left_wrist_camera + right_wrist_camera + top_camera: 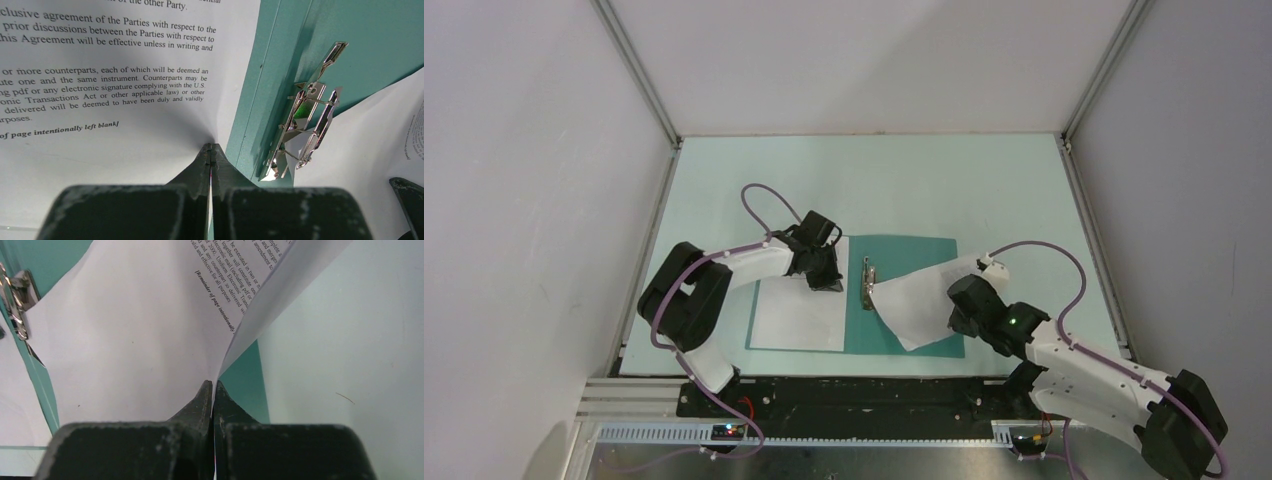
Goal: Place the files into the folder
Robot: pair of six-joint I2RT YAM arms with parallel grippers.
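Filing step, frame centre: left gripper [211, 146] pinches left sheet [799, 315], right gripper [211, 383] pinches skewed right sheet [914, 305]; next, square both inside folder [919, 252].

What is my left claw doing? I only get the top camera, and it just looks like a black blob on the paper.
Observer: Its wrist camera shows the left gripper shut, pinching the edge of the left sheet between its fingertips.
Operator: And what about my other claw?
Observer: The right gripper is shut too, on the edge of the right sheet, and that edge curls upward right beside the fingertips.
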